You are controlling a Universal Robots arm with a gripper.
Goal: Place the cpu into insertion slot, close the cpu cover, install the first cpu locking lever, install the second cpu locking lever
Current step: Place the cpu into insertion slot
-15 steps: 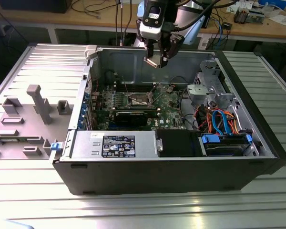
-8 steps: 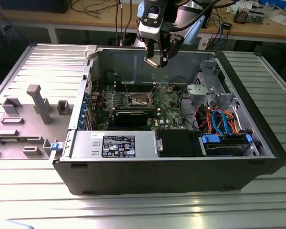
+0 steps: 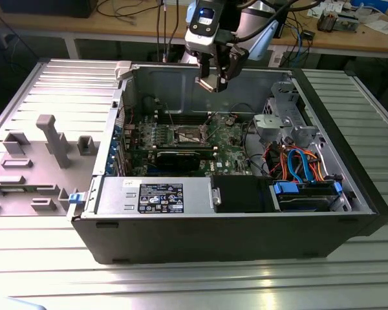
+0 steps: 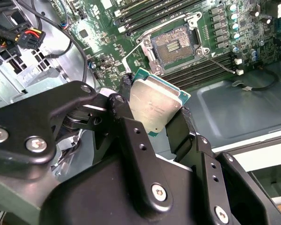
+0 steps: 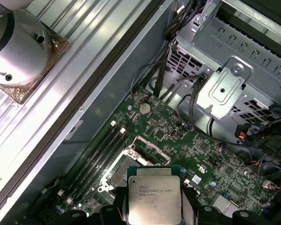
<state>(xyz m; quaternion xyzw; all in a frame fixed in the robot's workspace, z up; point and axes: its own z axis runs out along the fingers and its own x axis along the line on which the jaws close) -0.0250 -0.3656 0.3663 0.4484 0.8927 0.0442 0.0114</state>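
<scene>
- The end effector (image 4: 155,101) is closed on the cpu (image 4: 154,108). Its 2 black fingers (image 4: 124,105) press on opposite edges of the chip, and the silver-grey top stays free between them.
- I judge the cpu to be light, thin and stiff. Its edges are smooth, so it could slip or turn if the hold is weak. The underside is probably delicate, so holding it by the edges, as it is held now, seems the correct way.
- The chip hangs in the air above the green board, tilted in the second wrist view, and touches nothing else.
- The insertion slot (image 4: 173,44) lies beyond it, uncovered, with its dark centre in plain sight. It is well apart from the chip.
- The cpu cover (image 5: 150,143) seems to be swung up at one side of the slot, but I cannot tell this for sure.
- Long black memory slots (image 4: 145,9) run just beside the socket.
- The drive cage (image 5: 234,89) and the cables (image 3: 297,161) crowd one side, so the open room is mostly from above.
- The computer case (image 3: 213,239) lies open on the ribbed counter (image 3: 181,284).
</scene>
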